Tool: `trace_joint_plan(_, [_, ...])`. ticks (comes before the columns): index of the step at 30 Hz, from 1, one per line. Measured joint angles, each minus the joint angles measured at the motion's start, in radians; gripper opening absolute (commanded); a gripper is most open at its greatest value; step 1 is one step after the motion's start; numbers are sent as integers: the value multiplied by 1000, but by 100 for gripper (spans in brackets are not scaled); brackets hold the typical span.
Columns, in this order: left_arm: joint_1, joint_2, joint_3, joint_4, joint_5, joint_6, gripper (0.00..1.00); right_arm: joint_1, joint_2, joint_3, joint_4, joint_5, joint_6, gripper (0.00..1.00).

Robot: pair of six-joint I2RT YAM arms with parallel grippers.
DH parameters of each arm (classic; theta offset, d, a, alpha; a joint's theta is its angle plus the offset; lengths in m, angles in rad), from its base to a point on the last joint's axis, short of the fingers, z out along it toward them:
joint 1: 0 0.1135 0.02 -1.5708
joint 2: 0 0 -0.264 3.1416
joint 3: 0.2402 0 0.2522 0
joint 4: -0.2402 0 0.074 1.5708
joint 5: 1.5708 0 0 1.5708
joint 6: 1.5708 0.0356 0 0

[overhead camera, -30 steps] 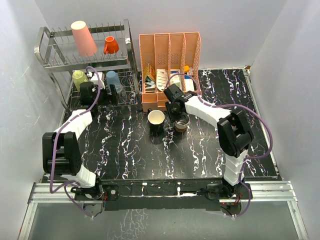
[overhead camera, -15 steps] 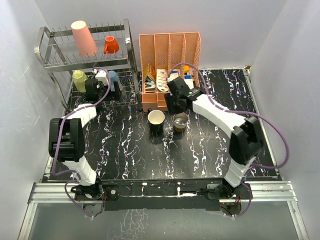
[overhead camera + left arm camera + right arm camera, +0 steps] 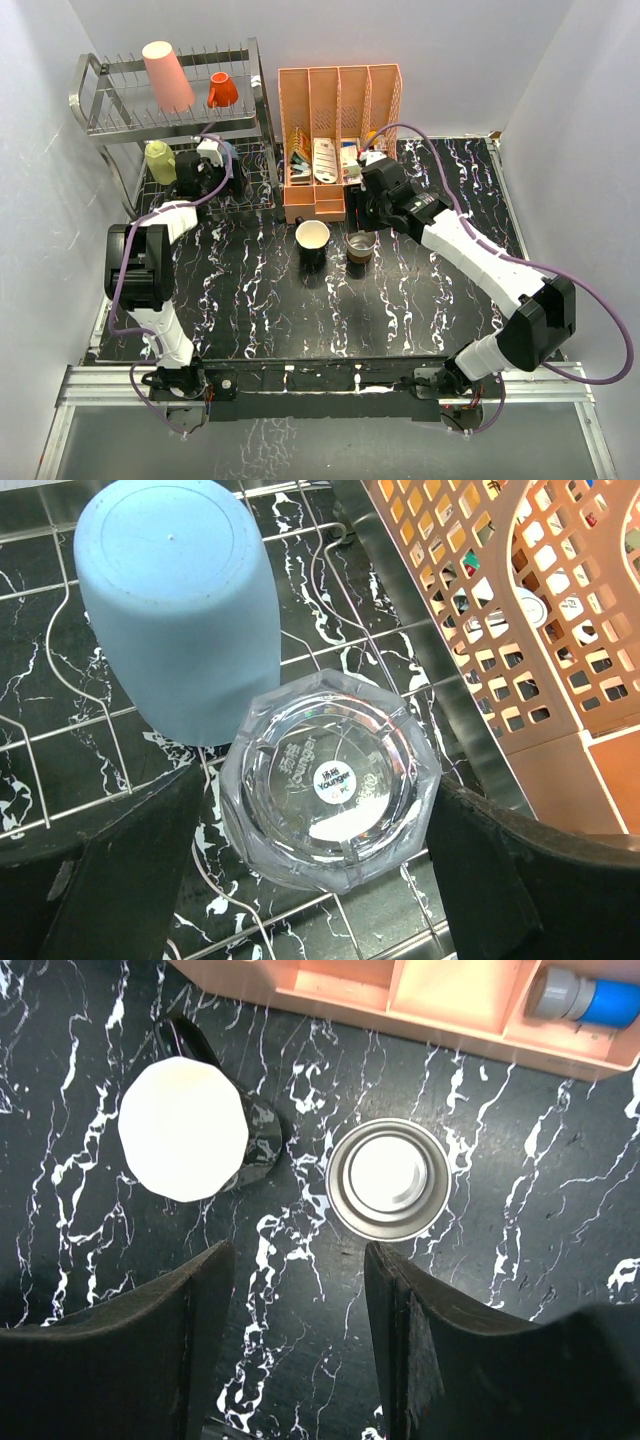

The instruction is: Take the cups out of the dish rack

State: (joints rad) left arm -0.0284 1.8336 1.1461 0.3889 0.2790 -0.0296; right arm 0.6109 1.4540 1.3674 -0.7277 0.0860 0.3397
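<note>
Two cups stand upright on the black marbled worktop (image 3: pixel 260 300), off the rack: the black mug with cream inside (image 3: pixel 313 240) and, just beside it on its right but apart from it, the brown metallic cup (image 3: pixel 361 245). We see the right claw (image 3: pixel 300 1255) hanging above the pair with its fingers (image 3: pixel 130 1350) spread apart and nothing between them. In its wrist view the mug lies ahead of one finger and the metallic cup ahead of the other.

Farther back on the left is the dish rack (image 3: pixel 90 110), beside the peach organizer (image 3: pixel 340 130). On its lower tier, the left claw (image 3: pixel 318 800) straddles the clear glass (image 3: pixel 330 780), one dark finger on each side of it. The jaws are wide apart. We cannot tell whether the pads touch the glass wall. The blue cup (image 3: pixel 180 610) sits base-up on the wires right against the glass, on its far side. The pale yellow mug (image 3: pixel 159 160) is on the same tier, further left.

On the upper tier, the tall pink tumbler (image 3: pixel 168 77) and the tiny orange cup (image 3: pixel 222 91) rest mouth-down among the prongs, near each other but apart.
</note>
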Motion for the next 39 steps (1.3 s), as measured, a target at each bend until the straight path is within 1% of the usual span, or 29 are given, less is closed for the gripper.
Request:
trace_joint_plan(2, [0,8,8,3,11,2,84,2,0,-17,3,-8,8,56])
trace_joint_plan(7, [-5,35,29,4,30,3,76,8,-4,-37,5,-22,29,55])
trace_joint_plan(9, [-7,49,42,8,33,2,71,10,-8,-37,6,-29,34,54])
trace_joint_plan(10, [-8,53,47,9,34,0,68,11,-12,-37,6,-31,36,54])
trace_joint_plan(13, [-8,60,58,8,34,-8,50,14,-30,-38,6,-36,45,52])
trace_joint_plan(17, [-8,60,58,7,35,-12,31,16,-62,-42,7,-39,56,52])
trace_joint_plan(21, [-8,47,49,-3,36,-12,17,17,-81,-44,19,-47,66,52])
trace_joint_plan(24, [-8,-2,9,-35,38,-13,9,17,-85,-48,32,-60,82,53])
trace_joint_plan(31, [-8,-211,-106,-129,43,-8,0,17,-85,-49,53,-85,108,55])
trace_joint_plan(35, [-7,-344,-155,-171,56,-6,0,17,-85,-49,67,-105,136,65])
trace_joint_plan(39, [-7,-442,-171,-191,93,-6,0,17,-85,-49,92,-117,193,76])
